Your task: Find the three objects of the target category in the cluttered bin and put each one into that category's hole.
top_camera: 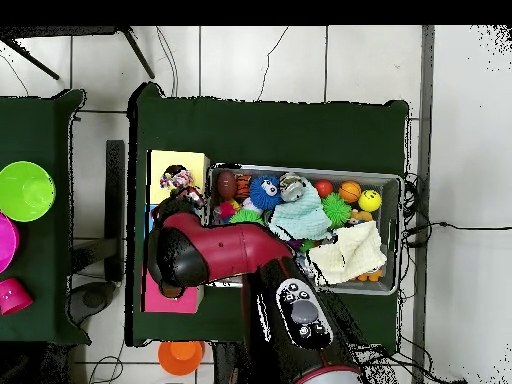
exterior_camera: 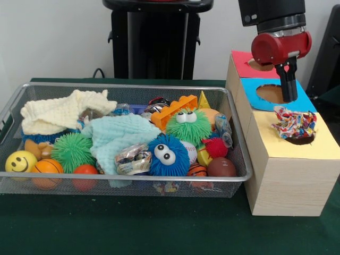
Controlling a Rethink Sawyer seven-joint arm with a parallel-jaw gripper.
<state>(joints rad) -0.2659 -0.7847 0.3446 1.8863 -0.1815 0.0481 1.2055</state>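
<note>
On the green worktop (exterior_camera: 159, 228), a printed cloth bundle (exterior_camera: 294, 124) sat on the yellow-ringed hole (exterior_camera: 300, 139), half in. The jaws (exterior_camera: 288, 98) hung just above it, narrow and holding nothing. The bundle looked soft and light, easy to pinch by its ruffles.

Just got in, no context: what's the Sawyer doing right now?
It's sorting out of the wire mesh bin into the wooden box. The claw hangs above the box, over the blue-ringed hole, its fingers close together with nothing between them. One printed cloth bundle sits in the mouth of the yellow-ringed hole, not dropped through. The bin is full of balls, fuzzy toys, a cream cloth and a mint cloth.
</note>
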